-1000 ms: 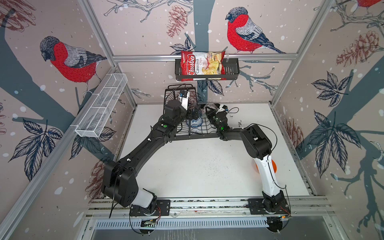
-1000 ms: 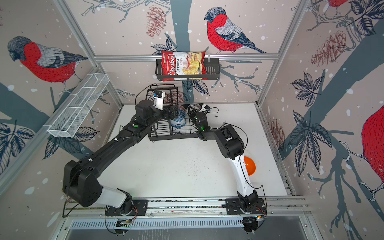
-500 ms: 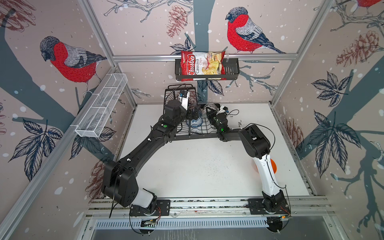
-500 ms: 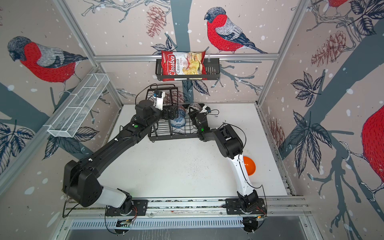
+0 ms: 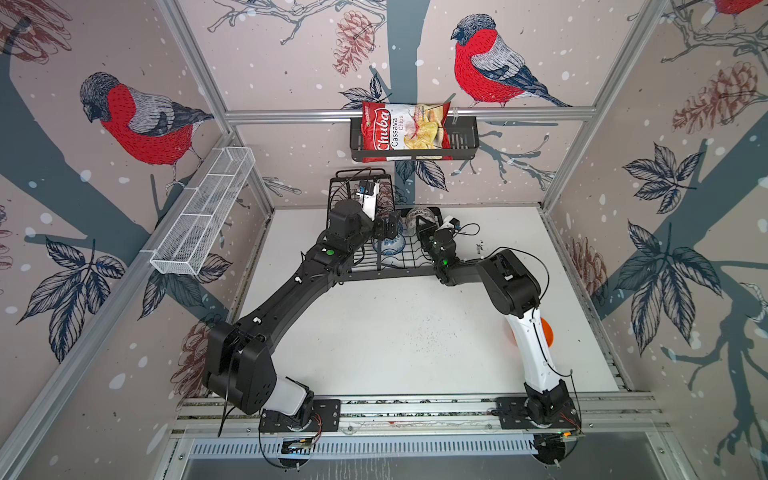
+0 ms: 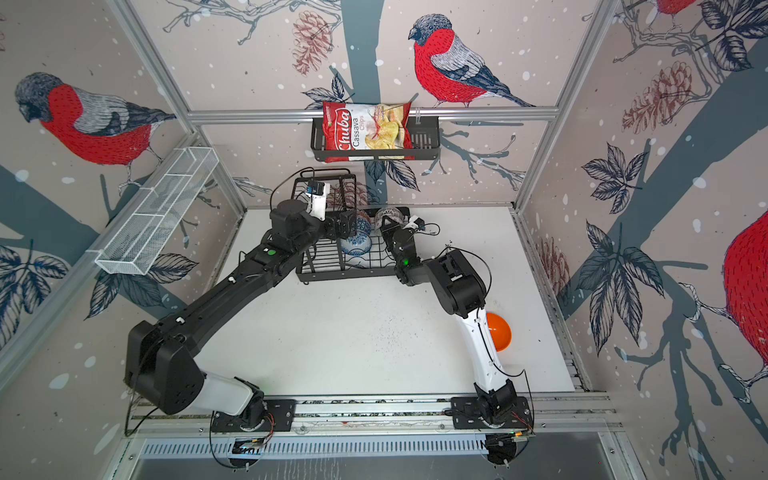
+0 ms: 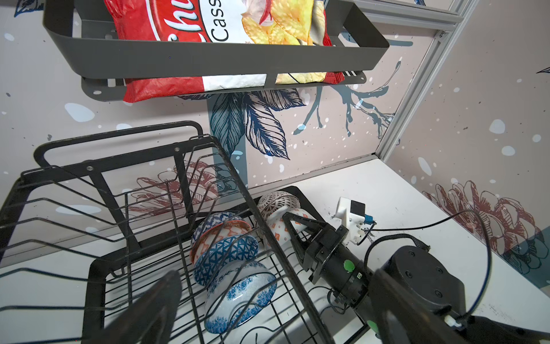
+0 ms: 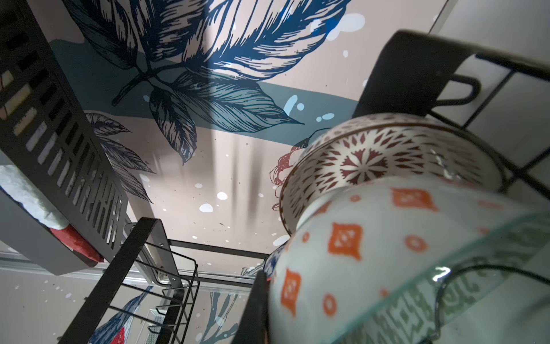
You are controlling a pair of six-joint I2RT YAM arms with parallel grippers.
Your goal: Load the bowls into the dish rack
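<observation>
A long white mesh tray (image 5: 203,216) juts from the left wall above the white surface (image 5: 374,340), whose front half lies bare between the arms. The large black wire dish rack (image 5: 390,268) stands against the back wall, with its raised basket tier (image 5: 353,191) at its left end. Above it hangs a black slatted basket (image 5: 461,141) holding a red chips bag (image 5: 399,131).

The left end effector (image 5: 386,227) hangs spread wide over the rack's base, holding nothing. Below it, the blue-and-orange bowl (image 7: 220,229), blue geometric bowl (image 7: 226,253) and blue-white floral bowl (image 7: 241,295) lean together on edge.

Just right of them, the right end effector (image 7: 293,223) pinches the white bowl with orange diamonds (image 7: 276,235), beside the white bowl with dark radial pattern (image 7: 278,199).

The plain orange bowl (image 6: 500,332) sits on the surface near the right wall.
</observation>
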